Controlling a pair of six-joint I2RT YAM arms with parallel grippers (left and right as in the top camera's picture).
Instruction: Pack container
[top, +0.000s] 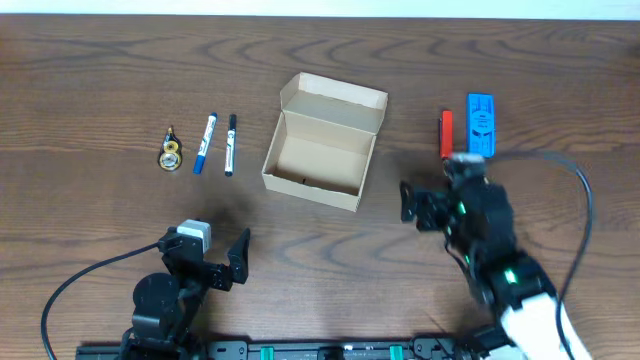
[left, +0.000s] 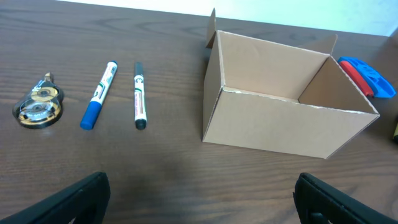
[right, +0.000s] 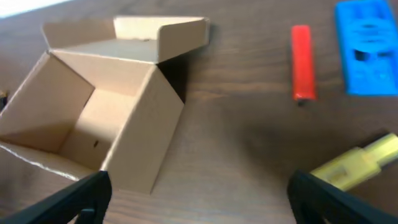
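The container (top: 320, 150) is a tan cardboard box in the middle of the table, open and empty, with its flap lid standing up at the far side. It also shows in the left wrist view (left: 286, 106) and the right wrist view (right: 93, 118). My left gripper (top: 205, 252) is open and empty near the front edge, well short of the box; its fingers (left: 202, 199) frame bare table. My right gripper (top: 440, 200) is open and empty to the right of the box, with its fingers (right: 199, 196) spread over bare table.
Left of the box lie a round yellow-black tape dispenser (top: 171, 152), a blue marker (top: 205, 143) and a black marker (top: 230, 145). To the right lie a red stick (top: 447, 133) and a blue flat item (top: 481, 124). A yellow object (right: 360, 165) lies by my right finger.
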